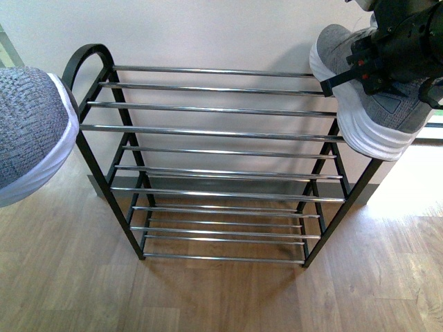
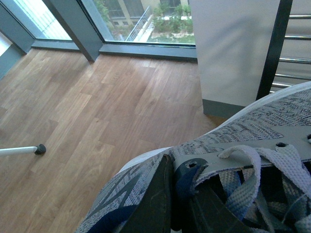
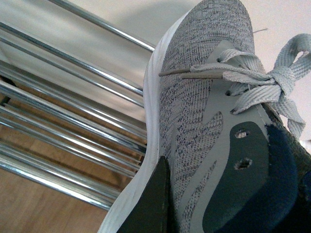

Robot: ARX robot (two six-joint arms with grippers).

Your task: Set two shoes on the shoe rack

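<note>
A black-framed shoe rack (image 1: 208, 132) with chrome rods is pictured set on a pale wood-plank floor (image 1: 208, 297), backed against a white wall (image 1: 208, 34).

Shoes: two, grey knit with white soles. The left-hand shoe (image 1: 31, 131) is at the edge of the front view and the right-hand shoe (image 1: 387, 114) is up by the rack's top corner.
Shoe rack (image 1: 208, 130): one.
Black side frames (image 1: 86, 59): two, one at each end.
Tiers: three, from where I stand.
Chrome rods (image 1: 214, 107): four on the top tier. The lower tiers crowd together and I can't count them surely.
Grippers: two, one per shoe. The right gripper (image 1: 363, 66) is clamped on its shoe, and the left gripper (image 2: 180, 213) shows only in its own wrist view.
Tied lace bows (image 3: 284, 80): one in sight.
White poles with a black tip (image 2: 22, 150): one, on the floor.
</note>
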